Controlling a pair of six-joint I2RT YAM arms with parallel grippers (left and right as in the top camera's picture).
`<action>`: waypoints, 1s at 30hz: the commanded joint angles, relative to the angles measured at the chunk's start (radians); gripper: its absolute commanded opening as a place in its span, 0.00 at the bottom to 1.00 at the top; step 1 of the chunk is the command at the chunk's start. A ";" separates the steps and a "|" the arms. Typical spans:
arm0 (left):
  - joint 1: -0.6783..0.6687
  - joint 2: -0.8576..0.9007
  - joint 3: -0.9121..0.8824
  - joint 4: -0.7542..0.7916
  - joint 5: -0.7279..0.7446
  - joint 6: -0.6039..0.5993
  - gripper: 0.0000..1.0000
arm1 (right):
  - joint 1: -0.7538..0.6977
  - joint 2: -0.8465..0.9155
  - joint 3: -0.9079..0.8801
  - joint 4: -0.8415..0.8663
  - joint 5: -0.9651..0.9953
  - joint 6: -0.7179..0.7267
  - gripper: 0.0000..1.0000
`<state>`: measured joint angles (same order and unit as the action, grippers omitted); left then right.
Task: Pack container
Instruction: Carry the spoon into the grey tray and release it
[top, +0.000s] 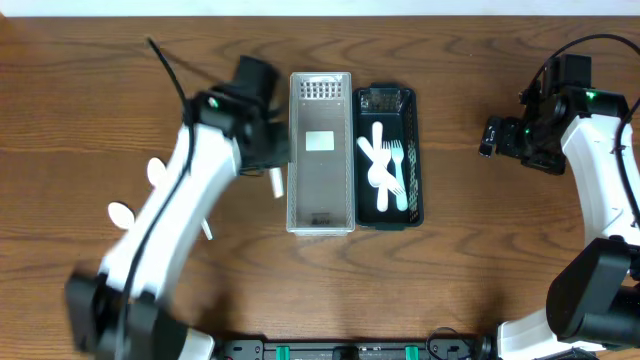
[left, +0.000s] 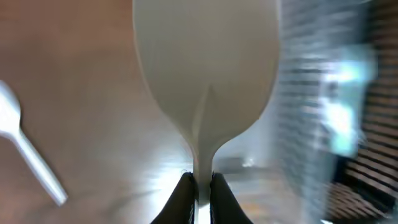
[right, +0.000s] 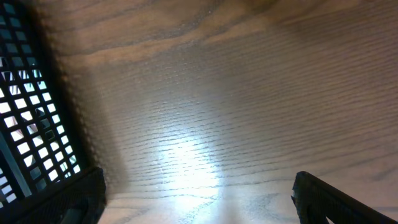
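My left gripper (left: 199, 180) is shut on the handle of a white plastic spoon (left: 205, 74), whose bowl fills the left wrist view. In the overhead view the left gripper (top: 272, 160) sits just left of the clear container (top: 321, 150), with the spoon's handle (top: 276, 182) sticking out below it. A black container (top: 388, 155) to the right holds white forks and spoons (top: 385, 165). My right gripper (right: 199, 193) is open and empty over bare wood; overhead it (top: 490, 135) is to the right of the black container.
Loose white spoons lie on the table left of my left arm (top: 120, 212), one also in the left wrist view (left: 25, 146). The black container's mesh wall shows at the left edge of the right wrist view (right: 31, 124).
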<state>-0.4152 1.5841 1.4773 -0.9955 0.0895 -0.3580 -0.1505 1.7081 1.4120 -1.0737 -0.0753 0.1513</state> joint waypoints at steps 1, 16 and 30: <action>-0.142 -0.045 0.002 0.022 -0.095 0.021 0.06 | 0.001 -0.003 -0.003 0.000 -0.005 -0.010 0.99; -0.159 0.274 0.002 0.152 -0.047 0.013 0.06 | 0.001 -0.003 -0.003 -0.008 -0.005 -0.010 0.99; -0.139 0.111 0.051 0.066 -0.060 0.073 0.50 | 0.001 -0.003 -0.003 -0.007 -0.005 -0.010 0.99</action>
<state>-0.5659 1.8168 1.4807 -0.8959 0.0563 -0.3180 -0.1505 1.7081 1.4117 -1.0805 -0.0753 0.1513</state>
